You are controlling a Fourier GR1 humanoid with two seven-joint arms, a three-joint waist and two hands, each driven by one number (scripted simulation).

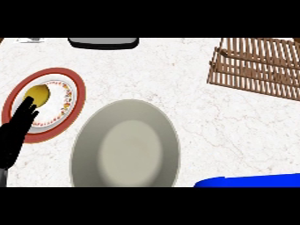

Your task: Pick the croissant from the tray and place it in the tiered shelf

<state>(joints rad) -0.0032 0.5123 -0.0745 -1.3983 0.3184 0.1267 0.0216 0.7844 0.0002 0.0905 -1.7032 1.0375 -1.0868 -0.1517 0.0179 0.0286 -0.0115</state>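
Tray [85, 132], tiered shelf [262, 66] on white marbled counter [178, 70]

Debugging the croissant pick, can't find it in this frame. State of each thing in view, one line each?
grey bowl: holds nothing, no croissant visible
wooden tiered shelf: slats bare
red-rimmed plate: yellow item on it
left hand: open, fingers straight, over the plate's edge
blue object: cut off by the lower edge
right hand: not in view
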